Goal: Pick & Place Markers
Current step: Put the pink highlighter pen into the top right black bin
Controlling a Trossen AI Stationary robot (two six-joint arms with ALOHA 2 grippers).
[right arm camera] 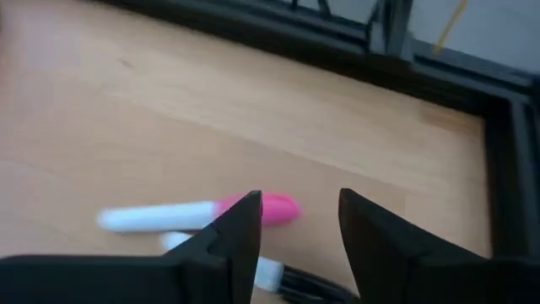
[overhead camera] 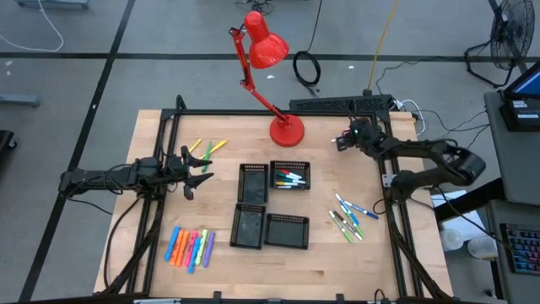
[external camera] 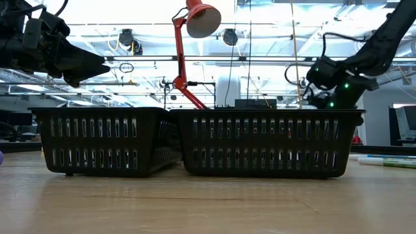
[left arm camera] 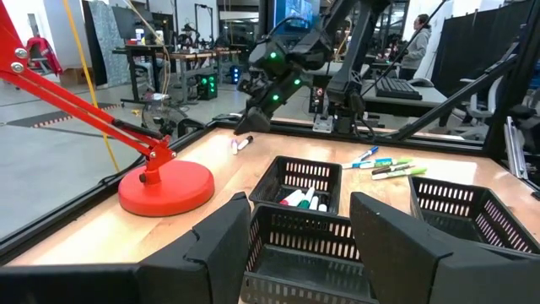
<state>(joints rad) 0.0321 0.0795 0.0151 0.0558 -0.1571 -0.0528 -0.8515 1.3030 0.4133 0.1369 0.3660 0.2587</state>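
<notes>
My right gripper (overhead camera: 341,141) hovers open near the table's far right corner, above two white markers. In the right wrist view the pink-capped one (right arm camera: 198,214) lies flat just off one fingertip, and a second marker (right arm camera: 268,272) lies behind the finger. Both also show in the left wrist view as the pair of markers (left arm camera: 242,143). My left gripper (overhead camera: 199,171) waits open, raised over the left side of the table. Other markers lie in the far right tray (overhead camera: 289,179). Neon highlighters (overhead camera: 190,247), yellow-green markers (overhead camera: 207,149) and blue-green markers (overhead camera: 349,215) lie on the table.
Four black mesh trays (overhead camera: 252,182) stand grouped at the table's middle. A red desk lamp (overhead camera: 286,129) stands on its round base at the far edge, left of my right gripper. The black frame rail (right arm camera: 506,194) runs close by the right gripper.
</notes>
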